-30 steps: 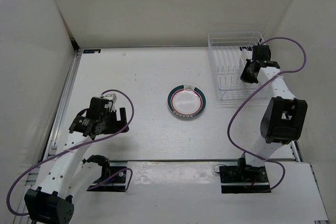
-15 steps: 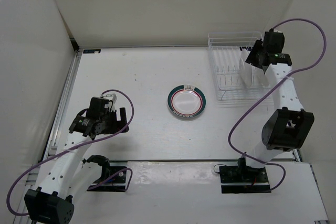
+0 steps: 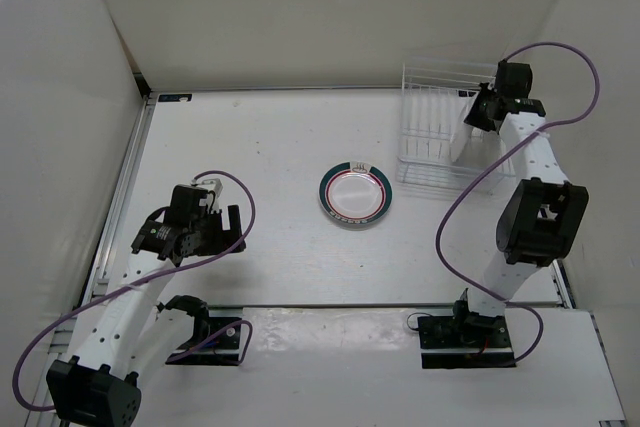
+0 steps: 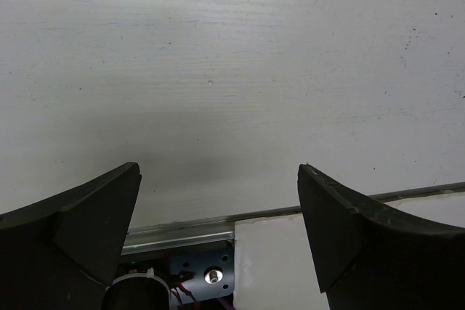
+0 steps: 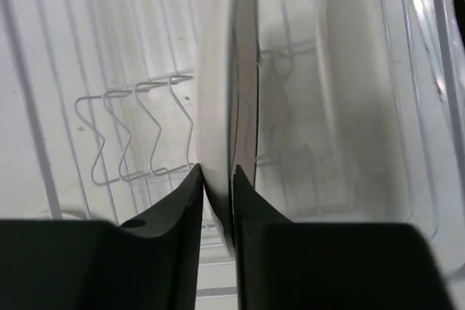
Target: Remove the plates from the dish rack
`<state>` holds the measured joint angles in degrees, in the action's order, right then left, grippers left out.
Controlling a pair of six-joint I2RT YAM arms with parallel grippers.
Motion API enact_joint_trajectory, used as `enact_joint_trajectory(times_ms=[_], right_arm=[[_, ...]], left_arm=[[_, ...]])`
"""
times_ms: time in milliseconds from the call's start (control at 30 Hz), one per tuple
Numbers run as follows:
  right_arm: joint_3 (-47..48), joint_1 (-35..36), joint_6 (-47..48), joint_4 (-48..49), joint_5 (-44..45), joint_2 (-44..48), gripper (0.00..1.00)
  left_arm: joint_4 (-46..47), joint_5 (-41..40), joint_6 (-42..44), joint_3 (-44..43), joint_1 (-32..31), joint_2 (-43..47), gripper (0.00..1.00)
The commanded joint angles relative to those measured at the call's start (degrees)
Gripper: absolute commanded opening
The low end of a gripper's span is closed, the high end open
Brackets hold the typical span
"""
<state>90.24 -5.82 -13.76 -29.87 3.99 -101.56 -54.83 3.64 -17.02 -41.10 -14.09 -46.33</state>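
White desk (image 3: 260,137), plain white walls. The second plate (image 5: 225,70) stands on edge in the dish rack (image 3: 425,132). The right claw (image 5: 216,179) has shifted toward the rack's far end in the last second and now pinches that plate's rim, so I'd guess lift-out is next. The green-rimmed plate (image 3: 356,194) already lies flat beside the rack. The left claw (image 4: 218,179) gapes empty, well away from the rack. No readable writing anywhere.

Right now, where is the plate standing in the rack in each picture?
Top external: the standing plate is upper right, inside the dish rack.
Left wrist: not in it.
Right wrist: the standing plate is centre, edge-on, pinched by the right end effector.
Shared landmark: the dish rack's wires.
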Motion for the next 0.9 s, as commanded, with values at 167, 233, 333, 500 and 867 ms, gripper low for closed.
enact_joint_trajectory(times_ms=[167, 233, 333, 500, 867], right_arm=[[0.2, -0.33, -2.94, 0.07, 0.05, 1.62, 0.0], [0.2, -0.33, -2.94, 0.07, -0.12, 2.07, 0.0], [-0.06, -0.24, -2.33, -0.1, 0.05, 2.77, 0.0], [-0.76, -0.33, -2.15, -0.01, 0.05, 4.44, 0.0], [-0.77, 0.11, -1.36, 0.25, -3.46, 6.81, 0.0]], left_arm=[[0.86, 0.32, -0.12, -0.47, -0.06, 0.36, 1.0], [0.86, 0.14, -0.12, -0.56, -0.15, 0.45, 1.0], [0.69, 0.32, -0.3, -0.47, -0.15, 0.53, 1.0], [0.78, 0.58, -0.3, -0.38, -0.15, 0.62, 1.0], [0.86, 0.67, -0.3, -0.38, -0.24, 0.71, 1.0]])
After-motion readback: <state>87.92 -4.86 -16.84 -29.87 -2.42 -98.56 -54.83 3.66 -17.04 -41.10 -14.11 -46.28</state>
